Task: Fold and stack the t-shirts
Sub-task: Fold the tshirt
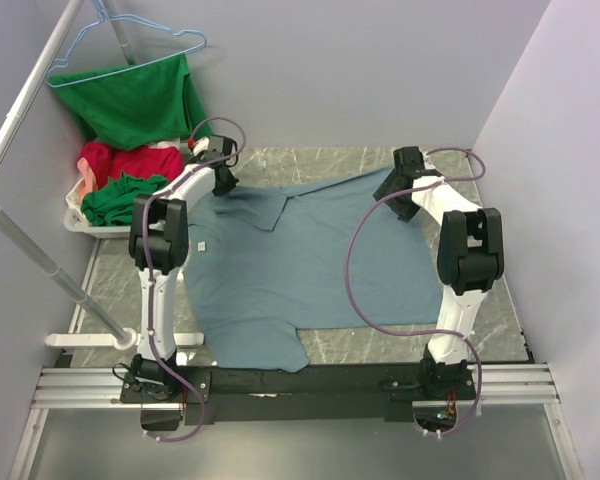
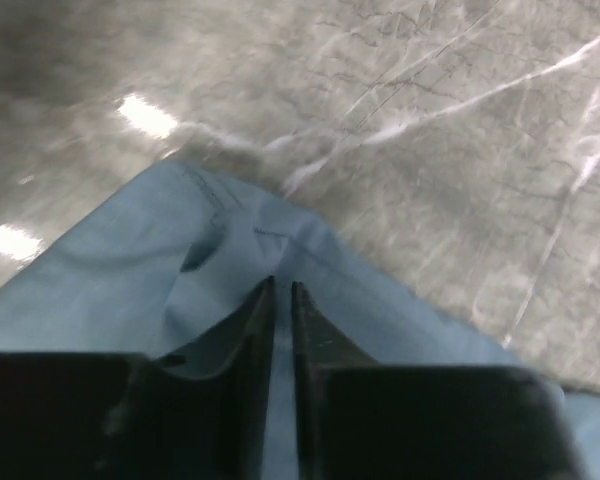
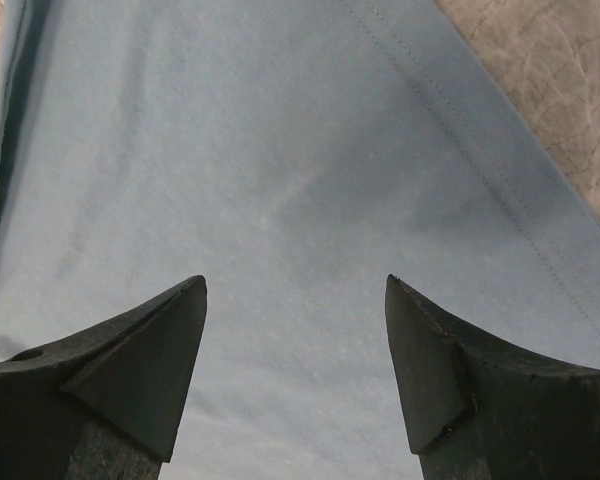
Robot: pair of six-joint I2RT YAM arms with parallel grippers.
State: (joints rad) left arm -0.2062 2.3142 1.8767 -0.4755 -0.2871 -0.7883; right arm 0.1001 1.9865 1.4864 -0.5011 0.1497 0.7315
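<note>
Lilac walls close round a grey marbled worktop [image 1: 320, 162].

**Top external view.** The grey-blue t-shirt [image 1: 280, 270] lies spread flat across the centre of the frame, collar toward upper left, with one sleeve hanging over the worktop's near edge at lower centre. The left gripper [image 1: 223, 182] sits at the shirt's upper-left corner, and the right gripper [image 1: 390, 195] at its upper-right part. At the left edge, a white basket [image 1: 75, 215] holds a red t-shirt [image 1: 120, 160] and a dark green t-shirt [image 1: 120, 195]. Above them a green t-shirt [image 1: 135, 100] hangs on a blue hanger [image 1: 130, 45].

**Left wrist view.** The left gripper [image 2: 282, 290] has its fingers [image 2: 250, 340] almost together, with only a thin slit between them. They point at a rumpled corner of the grey-blue t-shirt [image 2: 130, 270] in the lower half of the frame. Whether cloth is nipped in the slit cannot be told. Bare worktop [image 2: 430, 150] fills the upper half.

**Right wrist view.** The right gripper [image 3: 295, 290] has its fingers [image 3: 150, 350] spread wide, with nothing between them. Smooth grey-blue t-shirt [image 3: 280, 150] fills nearly the whole frame. A stitched hem runs down the right side, and worktop [image 3: 560, 80] shows at upper right.
</note>
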